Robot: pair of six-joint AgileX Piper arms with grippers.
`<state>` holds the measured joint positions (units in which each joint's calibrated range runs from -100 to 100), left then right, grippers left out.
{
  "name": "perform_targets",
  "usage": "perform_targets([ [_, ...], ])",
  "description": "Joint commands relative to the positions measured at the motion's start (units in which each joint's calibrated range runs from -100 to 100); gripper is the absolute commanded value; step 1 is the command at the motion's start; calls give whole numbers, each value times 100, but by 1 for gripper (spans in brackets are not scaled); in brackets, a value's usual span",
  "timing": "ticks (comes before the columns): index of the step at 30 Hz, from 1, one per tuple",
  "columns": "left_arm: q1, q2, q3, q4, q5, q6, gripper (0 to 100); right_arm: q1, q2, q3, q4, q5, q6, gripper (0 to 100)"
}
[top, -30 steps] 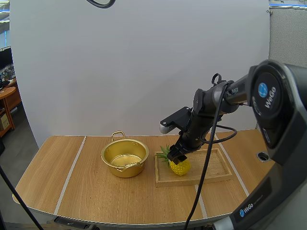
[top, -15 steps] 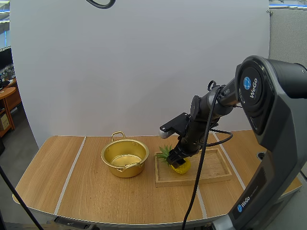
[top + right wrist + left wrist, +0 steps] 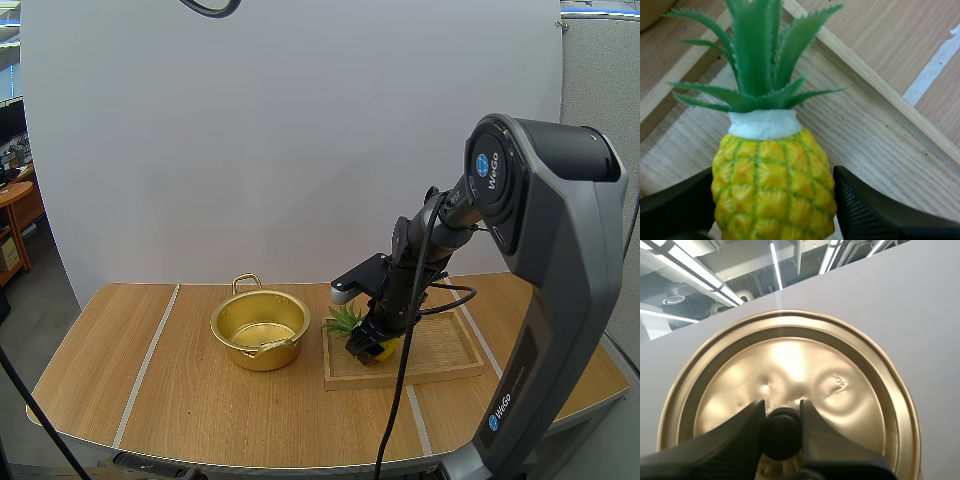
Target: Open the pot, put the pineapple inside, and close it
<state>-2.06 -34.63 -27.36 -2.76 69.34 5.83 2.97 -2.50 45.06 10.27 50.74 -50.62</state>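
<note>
Gold pot (image 3: 256, 356) open, lid (image 3: 790, 385) off; yel. pineapple (image 3: 772, 190) on tray (image 3: 450, 346).

Bright, even light falls from overhead in the high view. The pot (image 3: 260, 328) throws only a faint, soft shadow on the bench (image 3: 150, 380), whose front edge bows with wide-angle distortion. In the left wrist view a pale glare patch spreads over the dented gold lid (image 3: 840, 390), crossed by a thin vertical streak. The pineapple (image 3: 772, 185) is evenly lit, its yellow and green strongly saturated.

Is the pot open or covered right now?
Open. The pot on the table shows its bare gold inside, no lid on it; the lid is pinched in the left gripper.
</note>
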Motion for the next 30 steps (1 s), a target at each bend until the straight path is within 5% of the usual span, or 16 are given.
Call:
perform_targets([
  [1,2,-38,-43,52,-219,-55,0,-23,44,-26,52,-321,-41,100],
  [5,2,-38,-43,52,-219,-55,0,-23,44,-26,52,-282,-41,95],
  [9,2,-38,-43,52,-219,-55,0,-17,15,-26,156,-17,-41,0],
  [19,2,-38,-43,52,-219,-55,0,41,-920,-26,335,408,-41,0],
  [30,2,-38,-43,52,-219,-55,0,777,-2262,-769,347,1193,390,0],
])
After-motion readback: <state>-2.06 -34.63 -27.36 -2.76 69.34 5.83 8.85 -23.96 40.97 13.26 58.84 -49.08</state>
